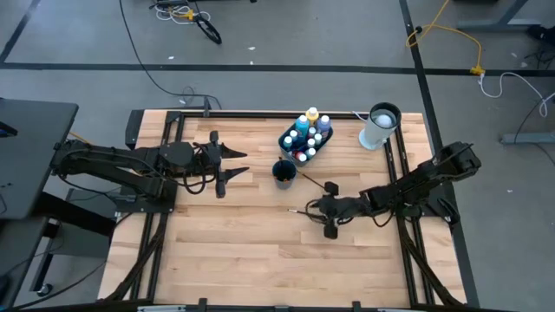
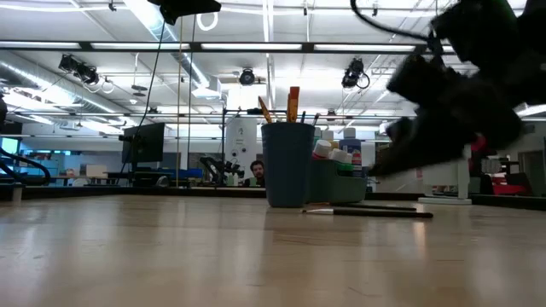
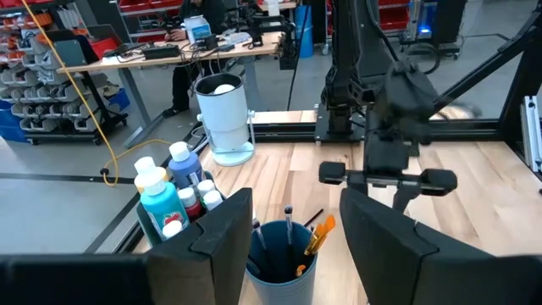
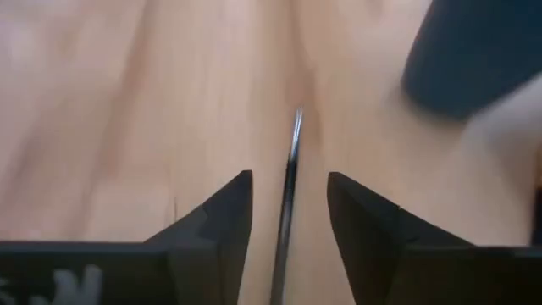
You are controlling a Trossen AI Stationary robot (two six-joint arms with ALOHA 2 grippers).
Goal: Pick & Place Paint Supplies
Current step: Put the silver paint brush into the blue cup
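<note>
A dark tray [image 1: 290,147] near the table's far edge holds several small paint bottles [image 1: 307,132], which also show in the left wrist view [image 3: 172,200]. A blue cup [image 1: 284,172] with brushes standing in it sits next to the tray. One thin dark brush [image 4: 292,161] lies flat on the table [image 2: 367,212]. My right gripper [image 4: 290,178] is low over it, open, with a finger on each side and not touching it. My left gripper [image 1: 241,165] is open, left of the cup [image 3: 279,254] and above the table.
A tall white cylinder with a dark top [image 1: 380,126] stands at the far right, beside the tray. A second brush [image 1: 314,181] lies between the cup and my right gripper [image 1: 323,211]. Bare wood stretches across the near half of the table [image 1: 260,260].
</note>
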